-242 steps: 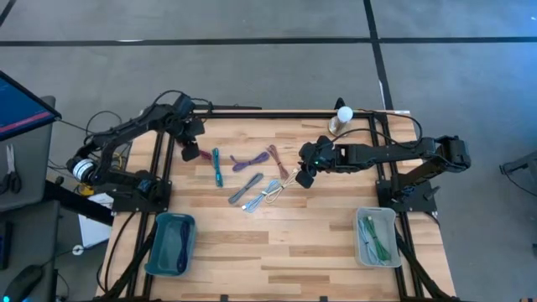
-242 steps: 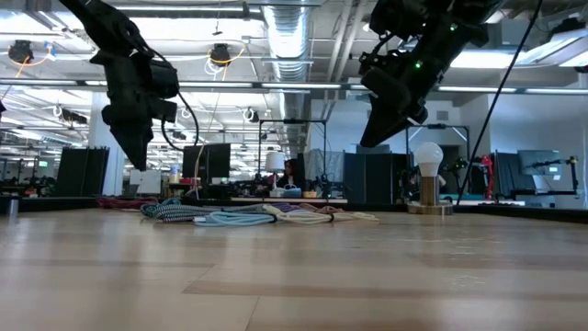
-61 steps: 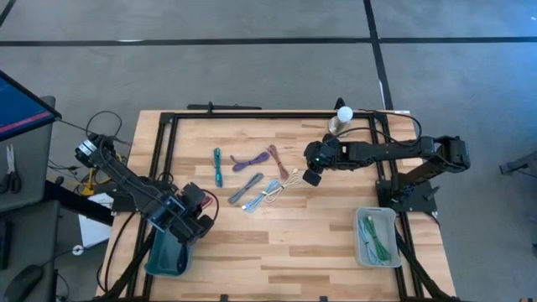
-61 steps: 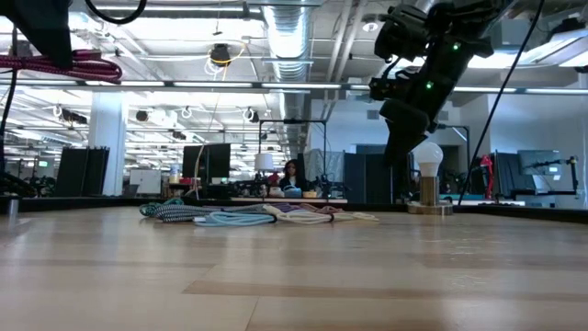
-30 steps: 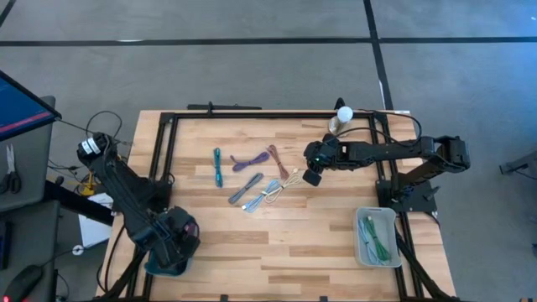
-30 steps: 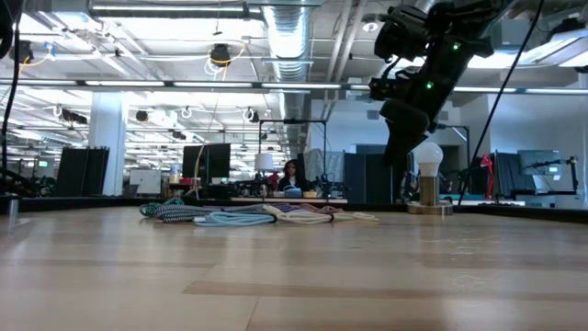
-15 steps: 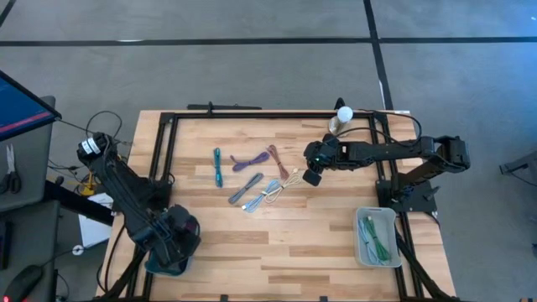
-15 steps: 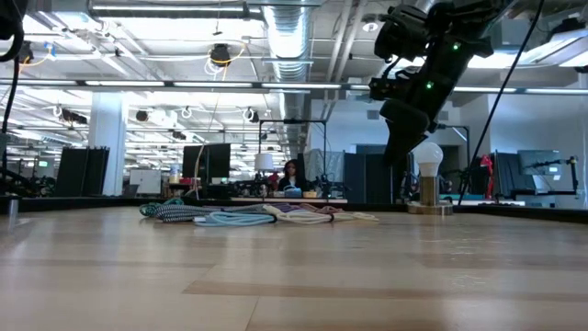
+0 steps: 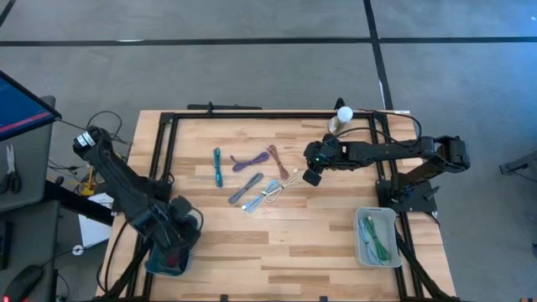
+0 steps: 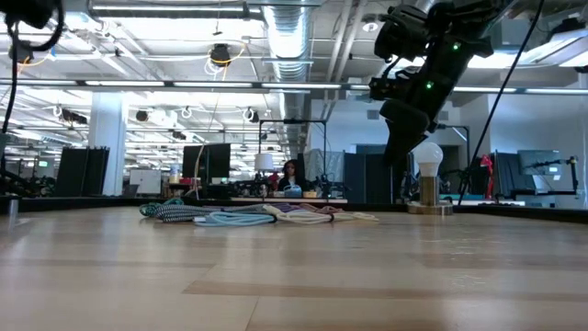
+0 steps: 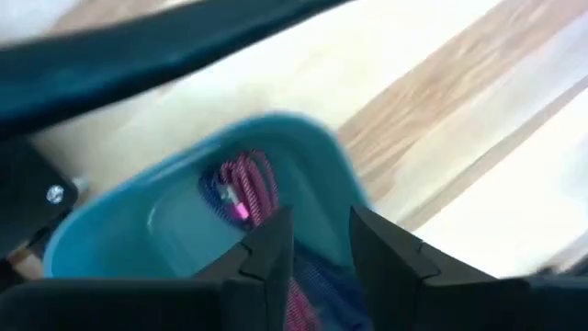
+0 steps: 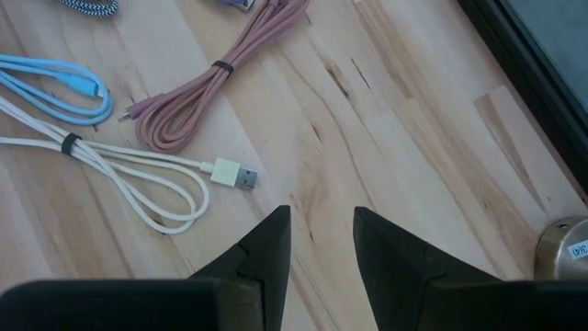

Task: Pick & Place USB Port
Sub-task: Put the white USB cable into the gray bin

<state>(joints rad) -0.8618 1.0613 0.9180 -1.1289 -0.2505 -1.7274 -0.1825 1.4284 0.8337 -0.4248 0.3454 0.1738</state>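
Right wrist view: metal base [image 12: 562, 248] label unreadable.

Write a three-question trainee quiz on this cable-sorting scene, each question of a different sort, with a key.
1. True or false: the left gripper is over the blue bin.
2. Which cable lies inside that bin? A) white B) magenta C) teal
3. Fill in: the right gripper hovers with open fingers beside the white cable, whose ____ plug points toward it.

Key:
1. True
2. B: the magenta cable is in the blue bin.
3. USB
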